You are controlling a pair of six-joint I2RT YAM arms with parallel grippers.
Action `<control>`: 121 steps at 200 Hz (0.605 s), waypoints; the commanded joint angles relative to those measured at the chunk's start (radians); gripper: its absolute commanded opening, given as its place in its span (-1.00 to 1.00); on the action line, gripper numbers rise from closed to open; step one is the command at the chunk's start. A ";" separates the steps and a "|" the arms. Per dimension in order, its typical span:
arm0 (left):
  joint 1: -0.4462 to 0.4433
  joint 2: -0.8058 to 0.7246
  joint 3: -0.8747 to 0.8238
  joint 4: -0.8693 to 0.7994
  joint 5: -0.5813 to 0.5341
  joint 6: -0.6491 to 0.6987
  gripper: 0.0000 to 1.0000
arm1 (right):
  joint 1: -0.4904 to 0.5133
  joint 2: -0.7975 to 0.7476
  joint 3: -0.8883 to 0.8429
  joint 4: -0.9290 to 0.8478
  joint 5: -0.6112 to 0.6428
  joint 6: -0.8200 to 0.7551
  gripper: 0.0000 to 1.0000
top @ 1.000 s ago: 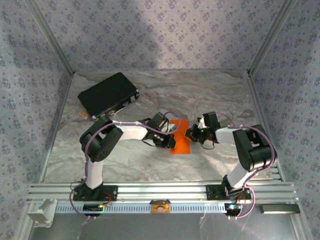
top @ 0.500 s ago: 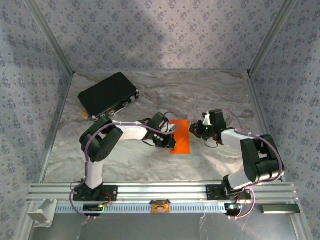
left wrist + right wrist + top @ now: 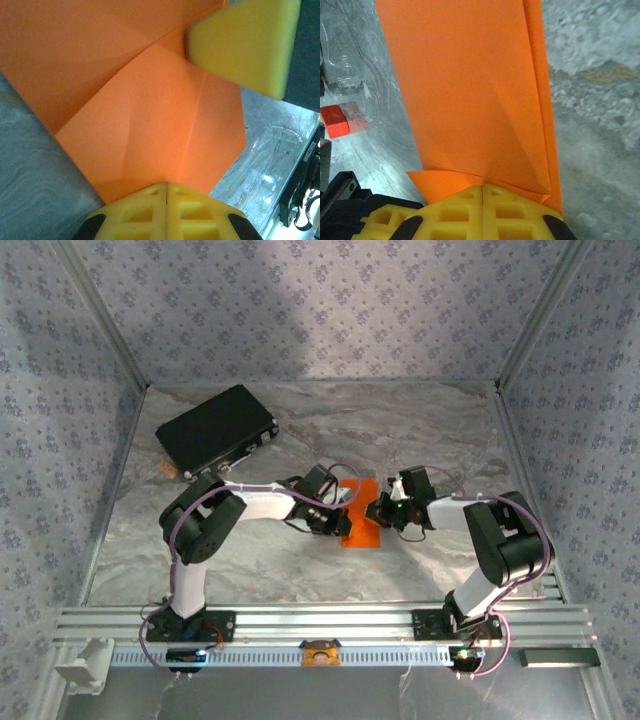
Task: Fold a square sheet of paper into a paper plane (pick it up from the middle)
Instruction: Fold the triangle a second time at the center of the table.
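Note:
The square sheet of paper (image 3: 362,528) is bright orange and lies on the marble table, folded into a long narrow shape with diagonal creases. My left gripper (image 3: 338,505) is shut, its yellow tips (image 3: 166,185) resting on the paper's left side (image 3: 150,100). My right gripper (image 3: 380,510) is shut too, its tips (image 3: 483,186) set on the paper's right edge over a folded flap (image 3: 470,90). In the left wrist view one of the right gripper's yellow fingers (image 3: 240,45) sits on the far part of the sheet.
A black case (image 3: 217,428) lies at the table's back left. A small red block (image 3: 334,121) sits on the table left of the paper in the right wrist view. Metal frame posts and patterned walls close in the sides.
The right arm swung out to the right, off the paper, then came back to the paper's right edge. The left arm and the paper have stayed put.

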 commanded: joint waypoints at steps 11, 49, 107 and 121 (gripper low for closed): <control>-0.005 -0.037 0.065 -0.073 -0.023 -0.027 -1.00 | -0.012 0.032 -0.014 -0.008 0.034 0.006 -1.00; -0.005 0.000 0.134 -0.020 0.021 -0.063 -1.00 | -0.012 0.033 -0.014 -0.012 0.033 0.007 -1.00; -0.018 0.110 0.188 -0.053 0.039 -0.056 -1.00 | -0.012 0.034 -0.016 -0.009 0.030 0.013 -1.00; -0.026 0.122 0.191 -0.087 0.010 -0.038 -1.00 | -0.012 0.035 -0.016 -0.010 0.032 0.012 -1.00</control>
